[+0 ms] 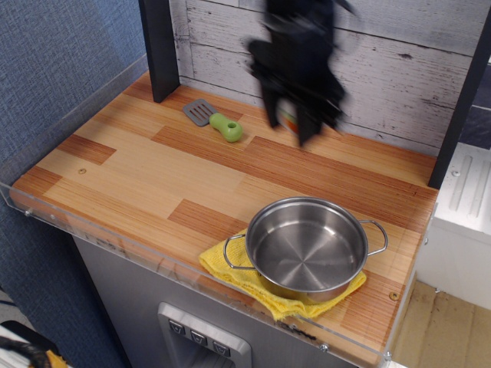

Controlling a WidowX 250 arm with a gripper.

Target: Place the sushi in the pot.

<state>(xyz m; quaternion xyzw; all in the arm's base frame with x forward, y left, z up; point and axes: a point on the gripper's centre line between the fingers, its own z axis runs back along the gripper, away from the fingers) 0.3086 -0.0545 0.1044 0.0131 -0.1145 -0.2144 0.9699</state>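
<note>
A: Where's my tool (289,123) right now?

B: High over the back of the table (138,172), in front of the plank wall (383,61), and badly blurred. It sits up and behind the pot (307,249), well apart from it.

A: And the sushi (288,115)?

B: I see a small pale patch with a touch of orange between the two dark fingers, right at the tool's lower end. I read that as the sushi pinched in the tool, off the table. The blur hides any finer detail.

A: So it's clamped on the roll?

B: That's how it looks to me: fingers close on either side of it.

A: Count everything for me.

B: One sushi, one pot, empty inside, with two loop handles. One yellow cloth (253,287) under the pot, poking out at the front. One spatula (215,119) with a green handle near the back left, lying flat, left of the tool.
</note>
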